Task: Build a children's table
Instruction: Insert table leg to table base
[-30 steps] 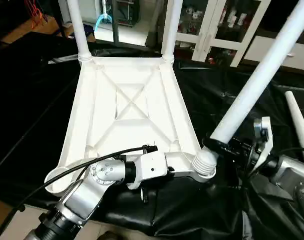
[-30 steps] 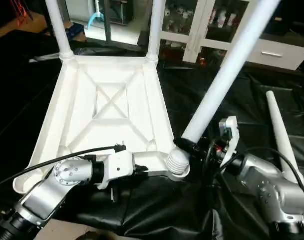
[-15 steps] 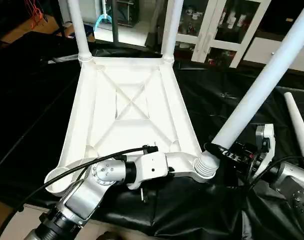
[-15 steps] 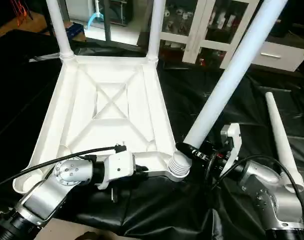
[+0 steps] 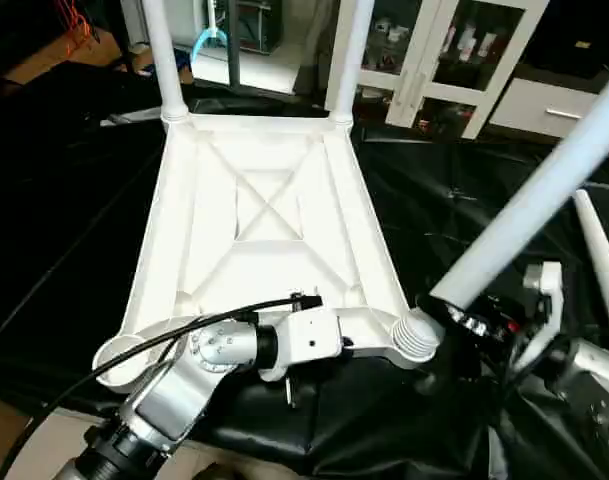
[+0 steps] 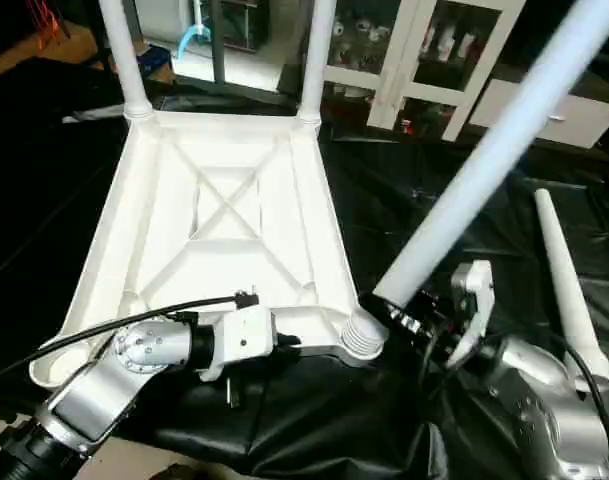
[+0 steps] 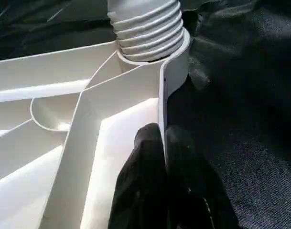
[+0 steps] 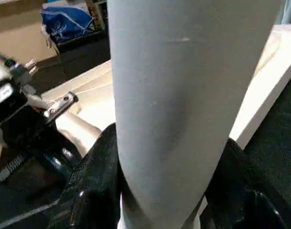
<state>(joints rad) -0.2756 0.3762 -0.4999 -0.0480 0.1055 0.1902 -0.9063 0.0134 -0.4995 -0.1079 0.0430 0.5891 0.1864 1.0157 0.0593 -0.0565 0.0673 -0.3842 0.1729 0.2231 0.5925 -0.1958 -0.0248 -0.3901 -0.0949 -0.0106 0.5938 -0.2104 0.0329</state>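
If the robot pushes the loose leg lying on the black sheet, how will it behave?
The loose leg would probably roll in a curve, as it is round and tapered. It looks stiff and light, like hollow plastic. The black sheet is wrinkled, which may stop it.

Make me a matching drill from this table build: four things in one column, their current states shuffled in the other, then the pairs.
Things
1. left hand
2. right hand
3. spare leg
4. two far legs

States
A. lying loose on the black sheet
B. standing upright in the far corner sockets
C. pinching the tabletop's near rim
D. gripping a tilted leg by its threaded end, at the near corner socket

Pairs: 1-C, 2-D, 3-A, 4-B
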